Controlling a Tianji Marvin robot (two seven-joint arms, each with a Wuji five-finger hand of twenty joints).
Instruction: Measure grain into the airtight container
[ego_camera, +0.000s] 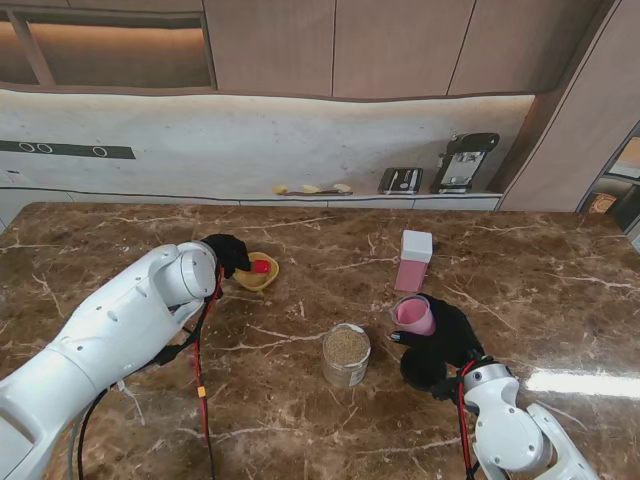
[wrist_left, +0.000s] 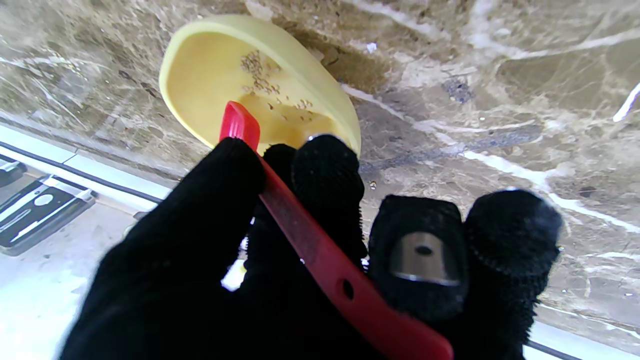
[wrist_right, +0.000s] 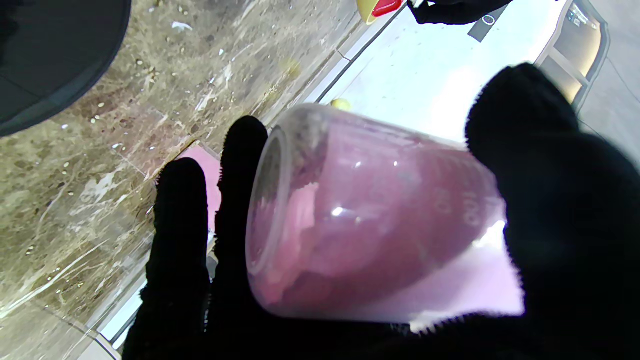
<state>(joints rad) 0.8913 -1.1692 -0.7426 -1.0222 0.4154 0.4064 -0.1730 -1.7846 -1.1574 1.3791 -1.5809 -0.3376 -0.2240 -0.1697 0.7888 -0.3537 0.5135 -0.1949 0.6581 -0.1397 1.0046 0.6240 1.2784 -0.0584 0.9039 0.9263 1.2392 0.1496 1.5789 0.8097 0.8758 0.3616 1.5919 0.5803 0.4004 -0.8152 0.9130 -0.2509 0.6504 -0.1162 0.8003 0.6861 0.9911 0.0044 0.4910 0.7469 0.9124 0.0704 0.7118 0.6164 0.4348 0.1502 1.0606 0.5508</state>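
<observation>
Brown marble worktop (ego_camera: 300, 420), veined white, carrying one of each: one yellow bowl (ego_camera: 256, 273), one red scoop (ego_camera: 261, 266), one glass jar (ego_camera: 346, 355), one pink measuring cup (ego_camera: 413, 315), one pink box with a white lid (ego_camera: 413, 260), one dark round lid (ego_camera: 418, 368).

Glass jar near the middle, upright, open-topped, filled with tan grain close to the brim. Yellow bowl farther from me and to the left, only a scatter of grains left inside (wrist_left: 260, 80). Pink box upright, farther from me than the cup, a little apart from it.

Left hand (ego_camera: 228, 253) black-gloved, reaching out at the bowl's left edge. Thumb and fingers (wrist_left: 327, 175) pinched shut around the flat red handle (wrist_left: 325, 260) of the scoop, the scoop's end over the bowl's inside. Last two fingers curled and off the handle.

Right hand (ego_camera: 445, 335) also black-gloved, to the right of the jar. Fingers (wrist_right: 240, 175) and thumb wrapped around the measuring cup (wrist_right: 370, 220), held roughly upright, mouth facing up, apart from the jar. Contents of the cup unclear through the pink plastic. Dark lid flat on the worktop just beside this hand, nearer to me.
</observation>
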